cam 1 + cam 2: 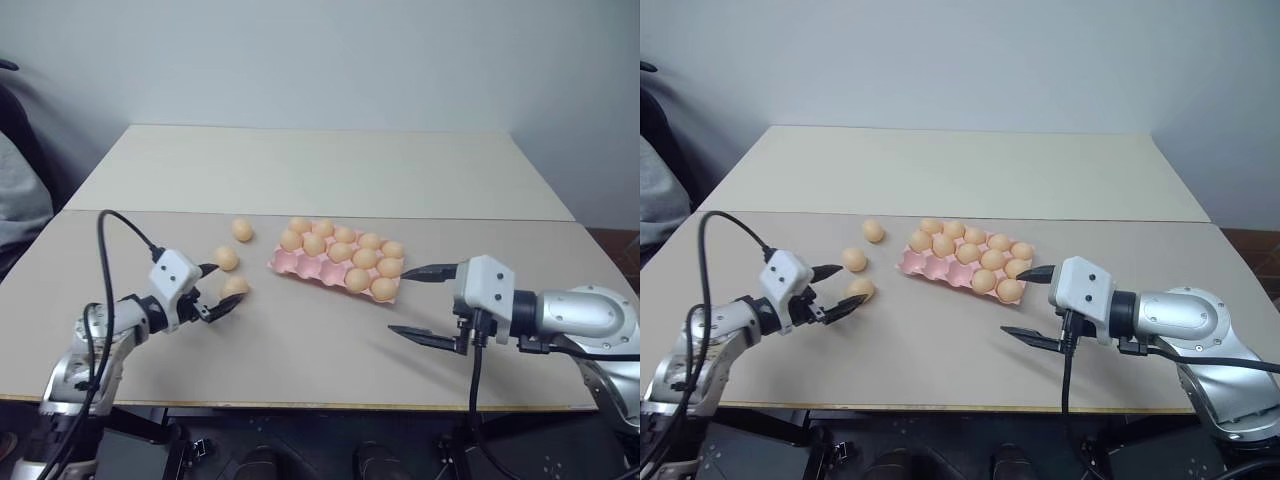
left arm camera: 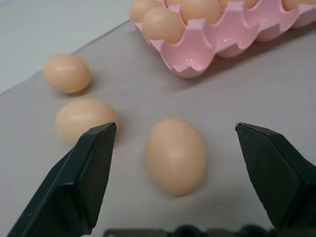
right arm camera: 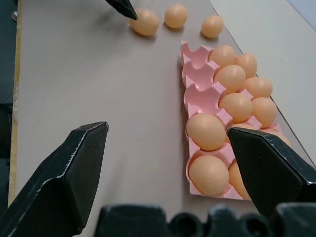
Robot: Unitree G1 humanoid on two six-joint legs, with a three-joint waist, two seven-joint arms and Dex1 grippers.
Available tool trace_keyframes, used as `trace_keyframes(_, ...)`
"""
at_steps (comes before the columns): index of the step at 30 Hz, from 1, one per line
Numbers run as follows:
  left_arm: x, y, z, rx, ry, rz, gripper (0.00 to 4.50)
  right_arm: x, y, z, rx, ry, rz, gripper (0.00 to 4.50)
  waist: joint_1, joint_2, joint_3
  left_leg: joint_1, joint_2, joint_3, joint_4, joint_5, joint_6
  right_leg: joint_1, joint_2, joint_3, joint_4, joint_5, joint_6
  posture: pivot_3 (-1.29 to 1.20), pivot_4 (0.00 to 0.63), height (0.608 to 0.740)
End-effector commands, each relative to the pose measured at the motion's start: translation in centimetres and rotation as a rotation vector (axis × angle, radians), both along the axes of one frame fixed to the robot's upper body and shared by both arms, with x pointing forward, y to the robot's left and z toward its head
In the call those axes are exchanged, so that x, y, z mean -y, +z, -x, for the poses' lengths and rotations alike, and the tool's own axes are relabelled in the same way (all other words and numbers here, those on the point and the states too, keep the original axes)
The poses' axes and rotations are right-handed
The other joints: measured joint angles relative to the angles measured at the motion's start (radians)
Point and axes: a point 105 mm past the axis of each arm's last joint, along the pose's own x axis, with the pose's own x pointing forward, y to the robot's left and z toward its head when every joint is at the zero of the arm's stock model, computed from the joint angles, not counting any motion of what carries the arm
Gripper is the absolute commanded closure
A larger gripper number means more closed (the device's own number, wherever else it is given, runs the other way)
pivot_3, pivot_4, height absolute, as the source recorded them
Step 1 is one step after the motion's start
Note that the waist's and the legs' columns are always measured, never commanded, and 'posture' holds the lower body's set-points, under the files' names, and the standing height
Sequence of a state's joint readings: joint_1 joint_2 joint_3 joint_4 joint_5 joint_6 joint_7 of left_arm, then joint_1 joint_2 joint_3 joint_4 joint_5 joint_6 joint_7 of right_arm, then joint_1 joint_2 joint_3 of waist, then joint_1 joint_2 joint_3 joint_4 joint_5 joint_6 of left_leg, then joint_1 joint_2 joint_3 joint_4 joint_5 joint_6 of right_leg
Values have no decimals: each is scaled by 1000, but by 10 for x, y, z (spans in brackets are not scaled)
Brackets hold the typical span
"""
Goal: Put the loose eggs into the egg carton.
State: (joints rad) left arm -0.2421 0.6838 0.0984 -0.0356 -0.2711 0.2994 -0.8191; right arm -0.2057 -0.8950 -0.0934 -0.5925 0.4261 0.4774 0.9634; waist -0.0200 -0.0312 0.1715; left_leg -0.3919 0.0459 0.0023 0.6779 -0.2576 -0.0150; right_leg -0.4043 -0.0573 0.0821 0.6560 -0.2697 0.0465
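Table: a wide beige table, with a second, paler table joined behind it.
Egg carton: the pink egg carton lies flat near the middle of the beige table, turned a little askew. Most cups hold an egg; the head views show about a dozen in it.
Empty cups: the right wrist view shows three open cups along the carton's near row, at the end toward the loose eggs. In the head views these cups are plain to see too.
Loose eggs: three eggs lie on the table to the left of the carton, apart from each other: a far egg, a middle egg and a near egg.
Left gripper: the left gripper is low over the table with its two fingers wide apart, holding nothing. The near egg is just in front of the fingertips.
Left wrist view: here the near egg sits between the two black fingers but beyond them, not touched. The middle egg is partly behind one finger, and a corner of the carton is farther off.
Right gripper: the right gripper is raised beside the right end of the carton, fingers wide apart, empty.
Right wrist view: it looks along the carton's length, with the tip of the left gripper's finger touching or almost touching the near egg; I cannot tell which.
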Motion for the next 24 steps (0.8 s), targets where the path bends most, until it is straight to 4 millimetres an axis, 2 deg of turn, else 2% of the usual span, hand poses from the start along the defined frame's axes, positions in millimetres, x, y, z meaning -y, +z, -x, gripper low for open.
trace_keyframes(1, 9, 4, -11, 36, -45, -19, 303, 1, 10, 6, 44, -11, 1, 17, 5, 0, 0, 0, 0, 0, 0, 0, 0, 0, 0, 0, 0, 0, 0, 0, 150, 740)
trace_keyframes(5, 12, -10, -24, -24, -29, -23, 303, 1, 9, 11, 37, -28, -5, 17, 7, 0, 0, 0, 0, 0, 0, 0, 0, 0, 0, 0, 0, 0, 0, 0, 150, 740)
trace_keyframes(13, 25, -18, -34, -44, -71, 4, 303, 5, 9, 10, 38, -72, -8, 17, 5, 0, 0, -1, -1, -1, 1, 0, 0, 0, 0, 0, 1, 0, 0, 0, 150, 740)
trace_keyframes(16, 26, -20, -37, -55, -67, 10, 888, 5, 9, 9, 42, -78, -9, 0, 5, 0, 0, -1, -1, -1, 1, 0, 0, 0, 0, 0, 0, 0, 0, 0, 150, 740)
trace_keyframes(21, 24, -23, -37, -75, -63, -18, 2513, 5, 10, 9, 48, -85, -12, 0, 6, 0, 0, -1, -1, -1, 1, 0, 0, 0, 0, 0, 0, 0, 0, 0, 150, 740)
trace_keyframes(22, 23, -23, -38, -67, -54, -16, 2720, 4, 10, 8, 49, -86, -12, 0, 6, 0, 0, -1, -1, -1, 1, 0, 0, 0, 0, 0, 0, 0, 0, 0, 150, 740)
trace_keyframes(24, 23, -22, -38, -50, -46, -15, 2803, 4, 10, 8, 51, -87, -14, 0, 6, 0, 0, -1, -1, -1, 1, 0, 0, 0, 0, 0, 1, 0, 0, 0, 150, 740)
